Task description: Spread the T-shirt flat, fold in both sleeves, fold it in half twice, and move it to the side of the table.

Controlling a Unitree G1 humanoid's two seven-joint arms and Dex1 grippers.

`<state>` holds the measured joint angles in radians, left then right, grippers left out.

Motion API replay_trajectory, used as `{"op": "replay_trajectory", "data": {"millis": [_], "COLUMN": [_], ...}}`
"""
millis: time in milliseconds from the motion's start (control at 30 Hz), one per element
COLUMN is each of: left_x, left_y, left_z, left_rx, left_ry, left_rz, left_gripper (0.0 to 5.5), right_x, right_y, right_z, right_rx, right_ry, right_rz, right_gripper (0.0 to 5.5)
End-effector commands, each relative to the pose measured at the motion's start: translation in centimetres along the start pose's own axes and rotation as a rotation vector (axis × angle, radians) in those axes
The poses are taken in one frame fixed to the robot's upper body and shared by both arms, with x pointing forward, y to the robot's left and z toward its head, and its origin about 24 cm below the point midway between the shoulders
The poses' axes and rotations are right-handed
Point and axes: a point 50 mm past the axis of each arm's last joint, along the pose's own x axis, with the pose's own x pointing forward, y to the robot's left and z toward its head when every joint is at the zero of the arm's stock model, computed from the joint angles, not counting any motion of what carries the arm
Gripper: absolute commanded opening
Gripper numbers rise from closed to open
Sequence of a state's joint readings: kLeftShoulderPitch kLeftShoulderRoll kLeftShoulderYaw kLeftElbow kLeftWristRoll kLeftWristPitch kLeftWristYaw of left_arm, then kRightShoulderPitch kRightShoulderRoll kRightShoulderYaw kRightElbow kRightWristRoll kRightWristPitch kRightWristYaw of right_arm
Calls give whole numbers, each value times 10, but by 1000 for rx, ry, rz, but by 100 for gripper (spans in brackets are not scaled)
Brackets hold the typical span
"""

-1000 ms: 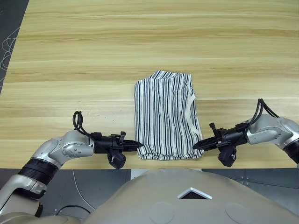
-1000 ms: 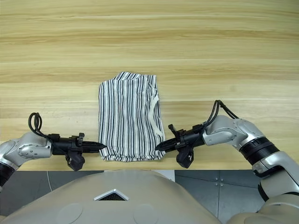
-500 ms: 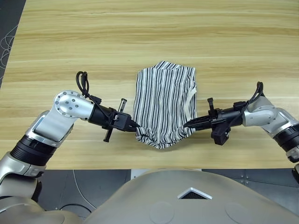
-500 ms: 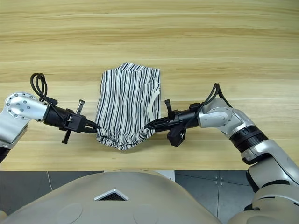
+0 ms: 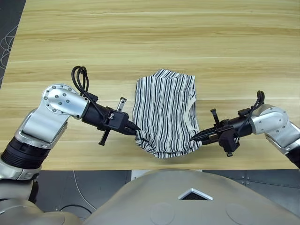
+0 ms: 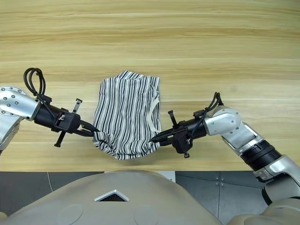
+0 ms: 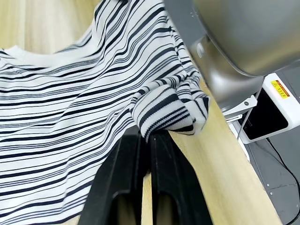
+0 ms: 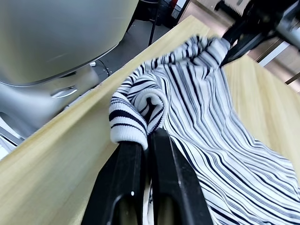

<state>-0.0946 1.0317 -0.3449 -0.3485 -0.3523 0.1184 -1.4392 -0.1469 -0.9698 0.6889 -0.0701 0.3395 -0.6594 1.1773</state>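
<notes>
A black-and-white striped T-shirt [image 5: 164,110], folded into a narrow rectangle, lies near the table's front edge. My left gripper [image 5: 136,131] is shut on the shirt's near left corner, which bunches over the fingers [image 7: 140,154]. My right gripper [image 5: 193,138] is shut on the near right corner [image 8: 138,110], rolled over its fingers [image 8: 140,159]. Both near corners are lifted off the wood, and the near hem [image 5: 164,151] sags between them. The far part of the shirt rests flat on the table.
The light wooden table [image 5: 150,37] stretches wide and bare beyond the shirt and to both sides. Its front edge [image 5: 70,168] runs just below the grippers, with dark floor [image 5: 7,28] at the far left.
Already shut on the flat shirt's near corners, both grippers raised them. Since half a second ago, the right gripper has drawn back toward the front edge.
</notes>
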Motion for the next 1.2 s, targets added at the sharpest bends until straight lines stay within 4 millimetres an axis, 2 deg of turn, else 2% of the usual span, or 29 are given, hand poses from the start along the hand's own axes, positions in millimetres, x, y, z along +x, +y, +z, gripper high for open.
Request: {"op": "replay_trajectory", "data": {"millis": [33, 133, 233, 333, 400, 533, 833, 933, 1200], "left_x": [-6, -11, -25, -35, -41, -47, -48, -44, -42], "left_y": [-1, 3, 19, 26, 29, 45, 78, 87, 109], "left_z": [2, 4, 9, 16, 22, 24, -3, -14, -45], "left_rx": [21, 49, 39, 52, 56, 57, -62, -86, -237], "left_ry": [25, 12, -43, -95, -145, -140, -84, -60, -62], "left_rz": [9, 41, 128, 158, 159, 228, 367, 390, 452], "left_gripper": [12, 12, 12, 12, 12, 12, 12, 12, 12], "right_x": [-6, -11, -19, -24, -28, -34, -29, -25, -30], "right_y": [-3, -12, -30, -41, -49, -65, -84, -86, -99], "right_z": [1, 0, 3, 7, 6, 2, -23, -35, -67], "right_rx": [10, 5, -37, -59, -63, -86, -87, -77, -23], "right_ry": [17, 42, 54, 41, 58, 94, 190, 221, 313], "right_rz": [-24, -76, -172, -240, -280, -350, -421, -420, -499], "right_gripper": [10, 10, 10, 10, 10, 10, 10, 10, 10]}}
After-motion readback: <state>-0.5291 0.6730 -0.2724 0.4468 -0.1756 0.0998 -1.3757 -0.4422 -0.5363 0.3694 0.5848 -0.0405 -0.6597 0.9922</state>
